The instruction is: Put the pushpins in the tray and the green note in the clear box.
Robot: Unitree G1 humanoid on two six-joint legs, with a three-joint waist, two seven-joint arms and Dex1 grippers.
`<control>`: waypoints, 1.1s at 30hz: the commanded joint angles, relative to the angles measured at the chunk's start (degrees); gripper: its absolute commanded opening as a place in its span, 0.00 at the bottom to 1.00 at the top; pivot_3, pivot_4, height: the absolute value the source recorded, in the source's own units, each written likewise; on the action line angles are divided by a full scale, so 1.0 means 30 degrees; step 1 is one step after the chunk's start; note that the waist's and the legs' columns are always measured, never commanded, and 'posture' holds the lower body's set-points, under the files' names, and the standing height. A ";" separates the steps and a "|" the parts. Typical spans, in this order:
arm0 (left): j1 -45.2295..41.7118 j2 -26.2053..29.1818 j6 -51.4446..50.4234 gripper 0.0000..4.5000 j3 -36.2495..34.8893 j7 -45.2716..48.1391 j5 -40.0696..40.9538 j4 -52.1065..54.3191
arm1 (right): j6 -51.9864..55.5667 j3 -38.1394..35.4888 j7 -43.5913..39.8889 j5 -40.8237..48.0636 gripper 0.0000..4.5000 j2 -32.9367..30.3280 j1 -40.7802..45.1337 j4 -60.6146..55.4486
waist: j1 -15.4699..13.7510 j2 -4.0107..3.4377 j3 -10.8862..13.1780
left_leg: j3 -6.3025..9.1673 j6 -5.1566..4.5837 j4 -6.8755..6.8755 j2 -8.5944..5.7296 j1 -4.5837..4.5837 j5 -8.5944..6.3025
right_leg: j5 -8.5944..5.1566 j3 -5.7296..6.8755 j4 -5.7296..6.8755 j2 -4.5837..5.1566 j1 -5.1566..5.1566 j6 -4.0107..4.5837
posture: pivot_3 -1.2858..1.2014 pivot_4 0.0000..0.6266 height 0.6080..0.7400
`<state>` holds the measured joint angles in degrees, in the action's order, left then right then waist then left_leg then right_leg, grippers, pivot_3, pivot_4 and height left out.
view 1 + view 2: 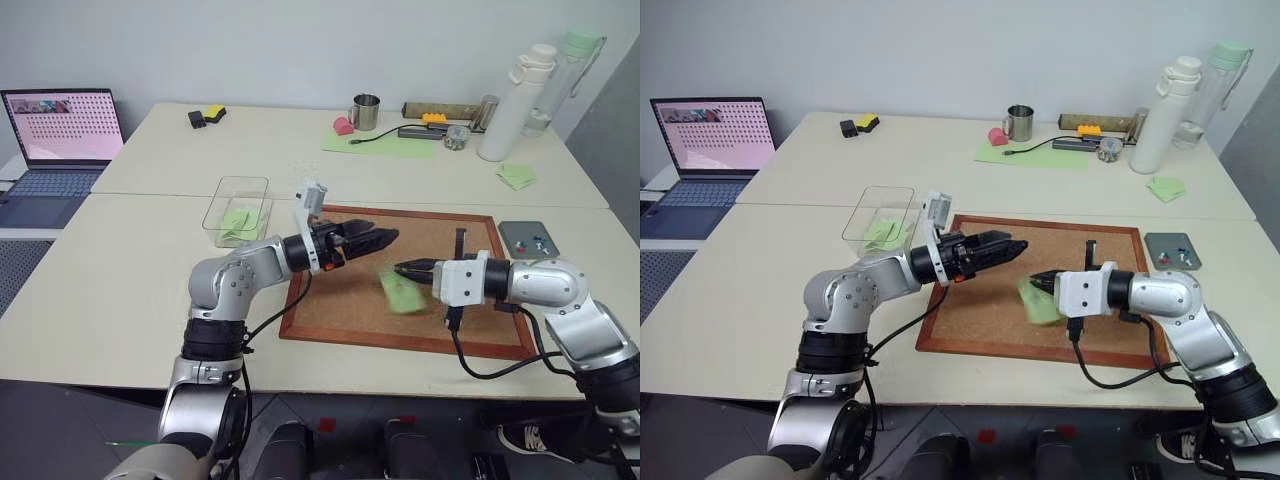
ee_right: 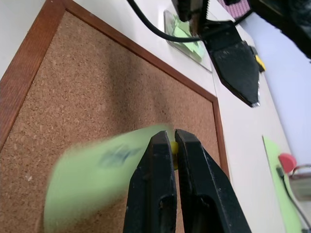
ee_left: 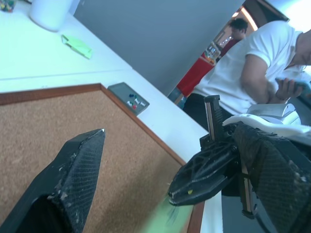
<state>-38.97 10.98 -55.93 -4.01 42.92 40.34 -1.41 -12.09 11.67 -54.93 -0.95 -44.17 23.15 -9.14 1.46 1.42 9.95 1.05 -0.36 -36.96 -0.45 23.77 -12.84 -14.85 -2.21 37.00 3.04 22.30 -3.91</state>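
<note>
My right gripper (image 1: 399,268) hovers over the corkboard (image 1: 340,300), shut on a yellow-headed pushpin (image 2: 173,147). The green note (image 1: 401,294) hangs blurred below its tip, dark scribble visible (image 2: 114,155). Just to its upper left my left gripper (image 1: 385,232) points toward it, open and holding nothing. The grey tray (image 1: 508,232) lies right of the corkboard with a few pushpins (image 1: 540,242) in it. The clear box (image 1: 228,190) stands left of the board with green notes inside.
A laptop (image 1: 60,130) sits at the far left. At the back are a metal mug (image 1: 365,112), a large pale-green sheet (image 1: 380,144), a white bottle (image 1: 515,100) and folded green paper (image 1: 517,177). A person (image 3: 252,63) stands beyond the table's right side.
</note>
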 commanded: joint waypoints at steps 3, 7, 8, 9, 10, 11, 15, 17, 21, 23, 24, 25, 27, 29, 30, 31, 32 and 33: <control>-0.0234 0.0217 0.0228 0.99 -0.0654 -0.0416 0.0558 0.0169 | 0.1441 -0.1372 0.0868 0.1483 0.00 0.0919 0.0464 -0.0393 | -0.0003 0.0004 0.0003 | 0.0003 0.0004 0.0002 0.0001 0.0000 -0.0002 | 0.0001 -0.0001 0.0003 0.0004 0.0001 0.0002 | 0.52 0.24 1.00; 0.0344 0.0993 0.0231 0.99 -0.0811 0.0123 0.0710 0.0585 | 0.2326 -0.2126 0.1471 0.1747 0.00 0.1108 0.0616 -0.0960 | -0.0008 0.0004 0.0005 | 0.0016 0.0017 0.0001 0.0000 0.0000 0.0006 | 0.0003 0.0003 0.0013 0.0007 0.0002 0.0005 | 0.52 0.24 1.00; 0.0446 0.1277 0.0176 0.99 -0.0742 0.0469 0.0833 0.0742 | 0.2586 -0.2255 0.1523 0.1842 0.00 0.1101 0.0652 -0.1211 | -0.0006 0.0004 0.0005 | 0.0016 0.0018 0.0001 0.0000 0.0000 0.0006 | 0.0003 0.0003 0.0011 0.0007 0.0001 0.0006 | 0.52 0.24 1.00; 0.0561 0.1564 0.0201 0.99 -0.0580 0.0858 0.0913 0.0948 | 0.2801 -0.2371 0.1558 0.1943 0.00 0.1082 0.0662 -0.1438 | -0.0007 0.0005 0.0006 | 0.0016 0.0019 0.0001 0.0001 -0.0001 0.0006 | 0.0003 0.0003 0.0012 0.0007 0.0002 0.0006 | 0.52 0.24 1.00; 0.0651 0.1829 0.0182 0.99 -0.0416 0.1270 0.0997 0.1122 | 0.2981 -0.2470 0.1587 0.2021 0.00 0.1068 0.0677 -0.1632 | -0.0005 0.0005 0.0006 | 0.0020 0.0019 0.0002 0.0002 0.0001 0.0007 | 0.0003 0.0008 0.0012 0.0008 0.0002 0.0006 | 0.52 0.24 1.00; 0.0752 0.2193 0.0247 0.99 -0.0090 0.1806 0.0957 0.1311 | 0.3146 -0.2574 0.1596 0.2097 0.00 0.1047 0.0691 -0.1837 | -0.0011 0.0004 0.0006 | 0.0021 0.0020 0.0003 0.0002 0.0002 0.0007 | 0.0003 0.0007 0.0011 0.0008 0.0004 0.0007 | 0.52 0.24 1.00; 0.0844 0.3114 0.0736 0.99 0.0962 0.3393 0.0640 0.1503 | 0.3755 -0.2808 0.1605 0.2281 0.00 0.1029 0.0928 -0.2407 | -0.0037 0.0008 0.0008 | 0.0022 0.0023 0.0003 -0.0001 0.0004 0.0006 | 0.0003 0.0010 0.0006 0.0011 0.0001 0.0008 | 0.52 0.24 1.00; 0.0881 0.3348 0.1104 0.99 0.1545 0.4011 0.0416 0.1634 | 0.4086 -0.2857 0.1637 0.2390 0.00 0.1052 0.1124 -0.2655 | -0.0040 0.0007 0.0009 | 0.0020 0.0025 0.0000 -0.0002 0.0005 0.0007 | 0.0003 0.0009 0.0005 0.0013 0.0001 0.0008 | 0.52 0.24 1.00; 0.0979 0.3390 0.2088 0.99 0.2734 0.4511 -0.0355 0.1785 | 0.4725 -0.2863 0.1718 0.2664 0.00 0.1115 0.1519 -0.3220 | -0.0058 0.0007 0.0009 | 0.0019 0.0026 -0.0002 0.0001 0.0005 0.0007 | 0.0002 0.0007 0.0005 0.0017 0.0000 0.0011 | 0.52 0.24 1.00; 0.0815 0.3142 0.2951 0.99 0.3119 0.4275 -0.1094 0.1144 | 0.5014 -0.2852 0.1755 0.2805 0.00 0.1201 0.1706 -0.3527 | -0.0067 0.0007 0.0009 | 0.0019 0.0025 0.0000 0.0000 0.0005 0.0008 | 0.0002 0.0005 0.0005 0.0018 0.0001 0.0012 | 0.52 0.24 1.00; 0.0755 0.3070 0.3269 0.99 0.3275 0.4298 -0.1315 0.0902 | 0.5177 -0.2836 0.1783 0.2860 0.00 0.1251 0.1784 -0.3702 | -0.0074 0.0007 0.0009 | 0.0019 0.0025 0.0000 0.0000 0.0005 0.0008 | 0.0001 0.0006 0.0005 0.0017 0.0001 0.0012 | 0.52 0.24 1.00; 0.0681 0.2962 0.3523 0.99 0.3415 0.4322 -0.1499 0.0677 | 0.5339 -0.2809 0.1811 0.2925 0.00 0.1315 0.1862 -0.3887 | -0.0070 0.0007 0.0009 | 0.0018 0.0026 0.0000 0.0000 0.0005 0.0008 | 0.0002 0.0004 0.0004 0.0017 0.0002 0.0012 | 0.52 0.24 1.00; 0.0534 0.2729 0.3788 0.99 0.3584 0.4369 -0.1670 0.0410 | 0.5762 -0.2728 0.1902 0.3083 0.00 0.1483 0.1969 -0.4342 | -0.0067 0.0007 0.0009 | 0.0015 0.0025 0.0000 0.0001 0.0005 0.0008 | 0.0002 0.0002 0.0006 0.0017 0.0004 0.0012 | 0.52 0.24 1.00; 0.0329 0.2449 0.3981 0.99 0.3637 0.4285 -0.1729 0.0190 | 0.6201 -0.2591 0.2017 0.3184 0.00 0.1635 0.1996 -0.4839 | -0.0075 0.0007 0.0009 | 0.0020 0.0024 0.0001 0.0003 0.0005 0.0008 | 0.0002 0.0008 0.0007 0.0016 0.0004 0.0012 | 0.52 0.24 1.00; 0.0221 0.2296 0.4027 0.99 0.3615 0.4212 -0.1733 0.0081 | 0.6377 -0.2526 0.2073 0.3210 0.00 0.1703 0.1984 -0.5033 | -0.0086 0.0007 0.0009 | 0.0022 0.0024 0.0001 0.0003 0.0006 0.0007 | 0.0001 0.0011 0.0007 0.0016 0.0004 0.0012 | 0.52 0.24 1.00; 0.0097 0.2124 0.4138 0.99 0.3662 0.4177 -0.1819 -0.0048 | 0.6519 -0.2450 0.2145 0.3222 0.00 0.1802 0.1955 -0.5178 | -0.0107 0.0007 0.0009 | 0.0023 0.0024 0.0000 0.0002 0.0010 0.0007 | 0.0001 0.0012 0.0005 0.0017 0.0004 0.0012 | 0.52 0.24 1.00; 0.0044 0.2024 0.4197 0.99 0.3688 0.4171 -0.1879 -0.0092 | 0.6655 -0.2402 0.2204 0.3225 0.00 0.1873 0.1920 -0.5322 | -0.0119 0.0007 0.0009 | 0.0021 0.0024 -0.0001 0.0000 0.0011 0.0007 | 0.0002 0.0010 0.0006 0.0017 0.0004 0.0011 | 0.52 0.24 1.00; -0.0010 0.1886 0.4272 0.99 0.3663 0.4116 -0.1915 -0.0159 | 0.6774 -0.2368 0.2255 0.3207 0.00 0.1949 0.1879 -0.5420 | -0.0121 0.0007 0.0009 | 0.0020 0.0024 -0.0002 -0.0001 0.0011 0.0008 | 0.0002 0.0012 0.0004 0.0016 0.0003 0.0011 | 0.52 0.24 1.00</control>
<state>-37.48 17.48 -44.54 7.02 55.52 34.88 -2.65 7.38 5.18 -49.26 7.94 -38.59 28.15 -22.65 1.09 1.45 9.97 1.10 -0.29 -36.96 -0.45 23.81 -12.82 -14.84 -2.18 37.01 3.09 22.30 -3.88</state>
